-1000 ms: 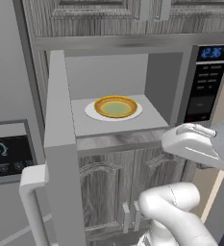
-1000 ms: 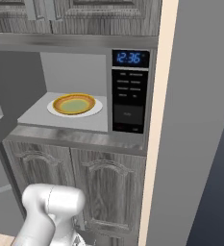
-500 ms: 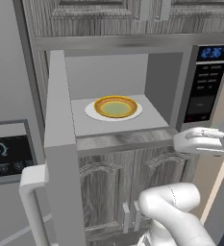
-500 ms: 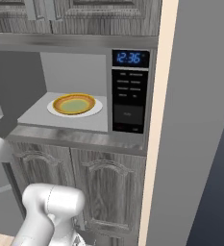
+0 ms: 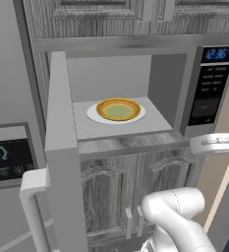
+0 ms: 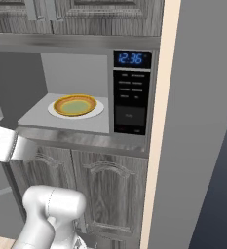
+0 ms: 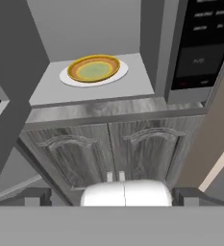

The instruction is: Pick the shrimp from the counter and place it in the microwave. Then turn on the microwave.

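Since a second ago the arm drew back from the microwave (image 5: 135, 98); fingers wide, empty. Closing the door (image 5: 62, 162) could clip it.

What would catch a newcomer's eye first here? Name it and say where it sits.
The microwave stands wide open, its door swung out to the left, and a yellow bowl sits on the white turntable plate inside. To the right of the cavity, the black keypad glows with a blue clock display. Grey wood-grain cabinet doors sit below.
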